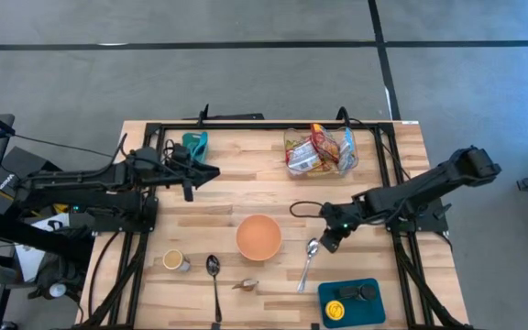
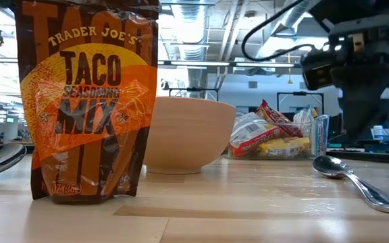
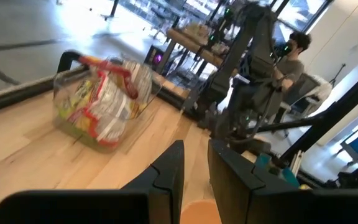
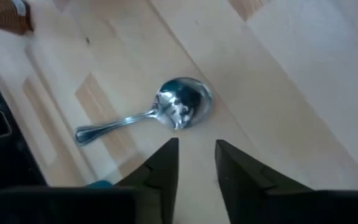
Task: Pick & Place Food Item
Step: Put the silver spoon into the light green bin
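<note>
A brown-and-orange taco seasoning packet (image 2: 90,101) stands upright on its bottom edge near the table's front edge (image 1: 246,285). Snack packets fill a clear container (image 1: 319,151) at the far middle (image 3: 104,102). My right gripper (image 4: 196,146) hangs tilted downward over the table right of the orange bowl (image 1: 258,236). Its fingers are slightly open, with nothing between them, just above the bowl end of a metal spoon (image 4: 179,106). My left gripper (image 1: 211,172) waits level at the left, fingers (image 3: 194,152) a little apart and touching nothing.
A second spoon (image 1: 214,275) and a small cup (image 1: 174,260) lie front left. A teal tray (image 1: 351,302) with a yellow and a black item sits front right. A teal object (image 1: 195,142) is at the far left. Beyond the table a person (image 3: 291,56) sits.
</note>
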`<state>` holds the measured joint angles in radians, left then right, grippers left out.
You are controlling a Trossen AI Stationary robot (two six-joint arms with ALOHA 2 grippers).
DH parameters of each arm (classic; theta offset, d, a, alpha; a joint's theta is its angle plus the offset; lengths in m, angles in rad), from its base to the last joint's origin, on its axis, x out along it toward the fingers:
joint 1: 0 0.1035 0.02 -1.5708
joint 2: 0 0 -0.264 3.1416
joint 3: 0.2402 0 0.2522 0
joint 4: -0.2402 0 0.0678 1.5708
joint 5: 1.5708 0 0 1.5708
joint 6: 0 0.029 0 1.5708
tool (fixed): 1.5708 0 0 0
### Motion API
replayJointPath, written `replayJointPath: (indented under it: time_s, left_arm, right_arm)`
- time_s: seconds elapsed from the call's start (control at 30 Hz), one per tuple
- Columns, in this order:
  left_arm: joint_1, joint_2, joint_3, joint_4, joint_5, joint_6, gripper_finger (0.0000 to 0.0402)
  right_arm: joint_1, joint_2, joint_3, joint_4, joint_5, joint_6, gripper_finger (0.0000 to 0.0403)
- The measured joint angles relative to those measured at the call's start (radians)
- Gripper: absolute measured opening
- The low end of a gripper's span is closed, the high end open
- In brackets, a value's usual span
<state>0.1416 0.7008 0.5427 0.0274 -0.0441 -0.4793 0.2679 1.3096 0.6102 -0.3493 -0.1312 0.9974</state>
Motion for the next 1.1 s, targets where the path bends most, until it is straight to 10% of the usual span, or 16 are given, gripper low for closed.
replayJointPath:
  time_s: [1.1]
  left_arm:
    - [0.000,0.030,-0.001,0.001,0.000,-0.026,0.0066]
  right_arm:
    - [-0.068,0.174,0.000,0.225,-0.159,-0.148,0.0113]
